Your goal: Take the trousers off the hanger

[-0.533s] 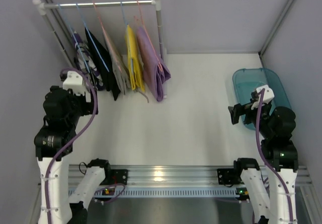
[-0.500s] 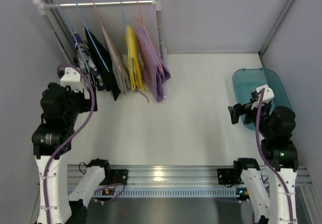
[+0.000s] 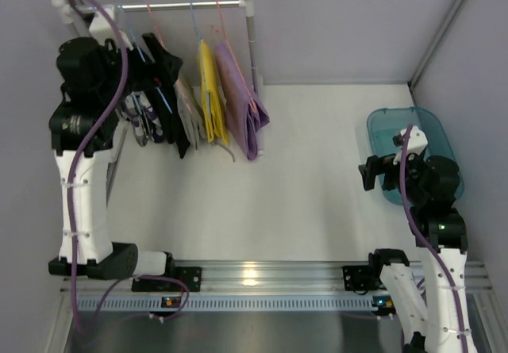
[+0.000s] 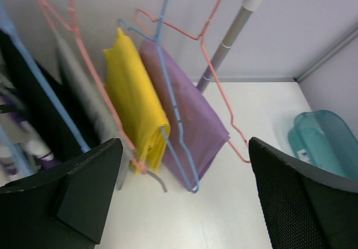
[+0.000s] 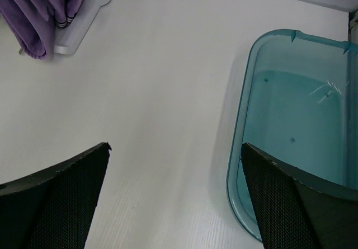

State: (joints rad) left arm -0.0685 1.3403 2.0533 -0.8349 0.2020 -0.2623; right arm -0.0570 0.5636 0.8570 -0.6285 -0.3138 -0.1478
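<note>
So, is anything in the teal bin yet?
No, the teal bin is empty; the right wrist view shows only its bare bottom.

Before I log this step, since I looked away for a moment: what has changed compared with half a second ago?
The left tool rose and swung away from its base to the left end of the rail, among the hangers; it is open and holds nothing. The right tool barely moved and is beside the teal bin. The trousers stayed hanging.
</note>
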